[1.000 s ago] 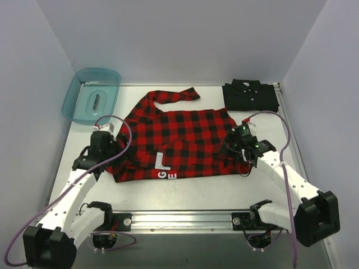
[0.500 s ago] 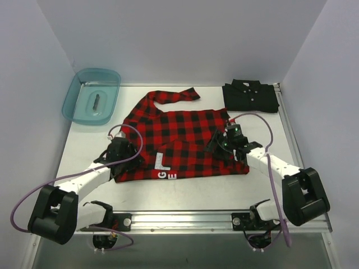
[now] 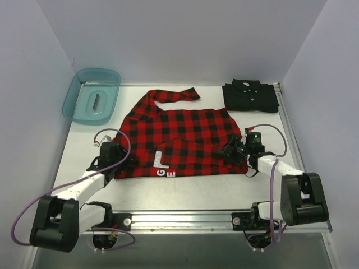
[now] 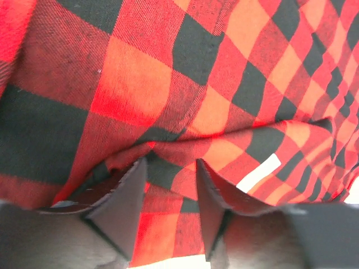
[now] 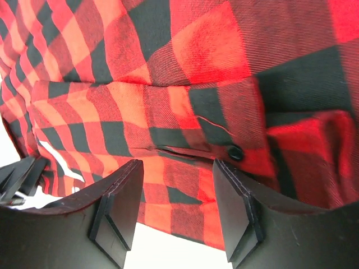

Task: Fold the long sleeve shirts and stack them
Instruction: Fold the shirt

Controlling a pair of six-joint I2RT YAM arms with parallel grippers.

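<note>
Top external view is showing the table (image 3: pixel 202 188) carrying everything, its white surface stretching from my two bases to the back wall. The plaid shirt (image 3: pixel 179 140), red and black, is lying spread across the middle of the table, one sleeve trailing toward the back. The black shirt (image 3: pixel 251 96) is sitting folded at the back right corner, right next to the plaid one. The teal bin (image 3: pixel 72 92) is sitting at the back left corner, with a small dark object (image 3: pixel 96 101) lying inside it.

I am reaching low over the near edge of the plaid shirt from both sides. My left fingers (image 4: pixel 120 207) are standing partway open over the plaid at the shirt's near left corner. My right fingers (image 5: pixel 120 207) are standing partway apart, straddling the hem at the near right corner; I cannot tell whether they are gripping the cloth.

The white letters (image 3: pixel 164 168) are showing on the shirt near its front hem, between my two arms. A dark button (image 5: pixel 235 152) is showing on the plaid just beyond my right fingers.
</note>
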